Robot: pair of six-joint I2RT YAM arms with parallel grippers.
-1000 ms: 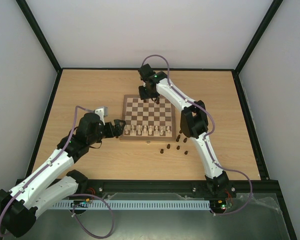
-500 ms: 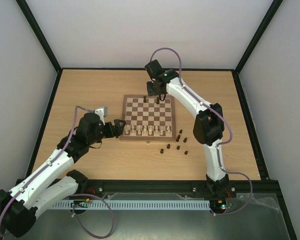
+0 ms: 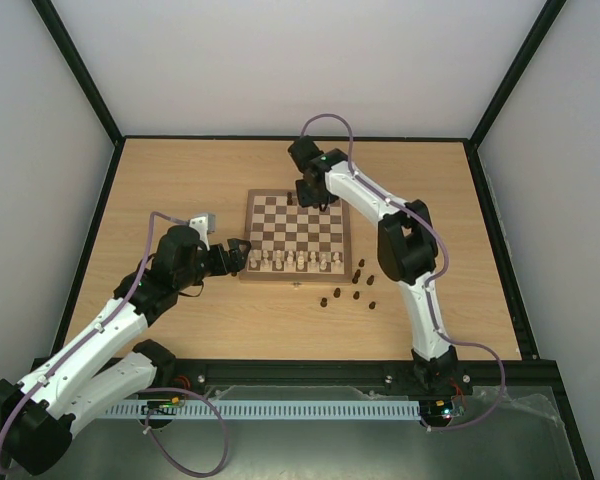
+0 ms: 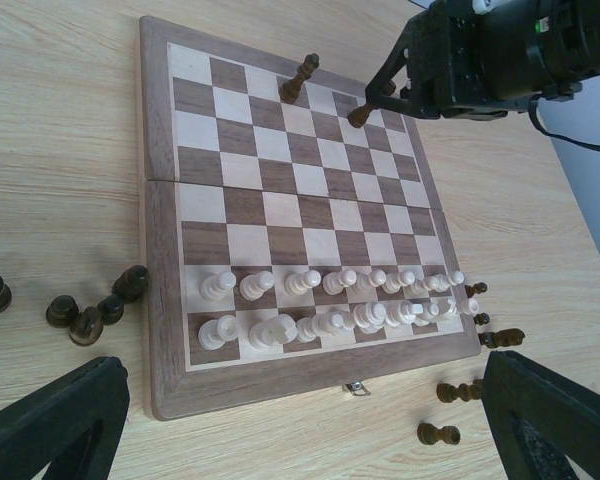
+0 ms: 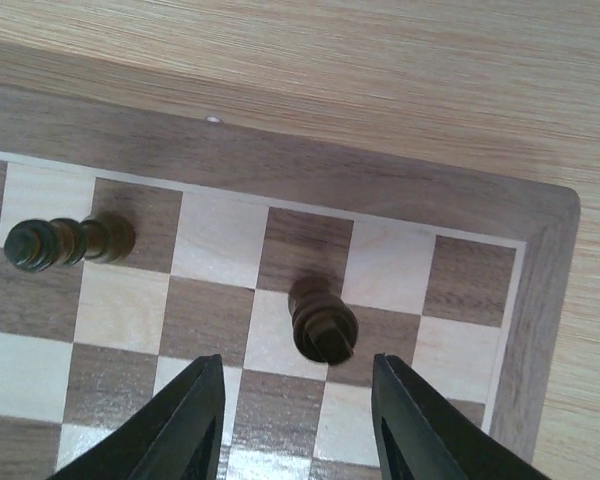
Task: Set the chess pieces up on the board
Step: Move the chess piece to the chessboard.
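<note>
Cream chess pieces (image 4: 330, 310) already fill the two near rows of the board (image 4: 160, 230). Only two dark pieces (image 4: 300, 77) stand on the far row; the others (image 3: 355, 290) wait loose on the counter (image 3: 180, 180). Right pincer (image 5: 295, 375) hangs open over one, not touching; left pincer (image 4: 300, 400) gapes wide beside the board.

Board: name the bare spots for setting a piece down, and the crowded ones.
Bare: the middle rows of the board, between the cream pieces and two far dark pieces. Crowded: both cream rows, and the table off the near corners, with loose dark pieces.
</note>
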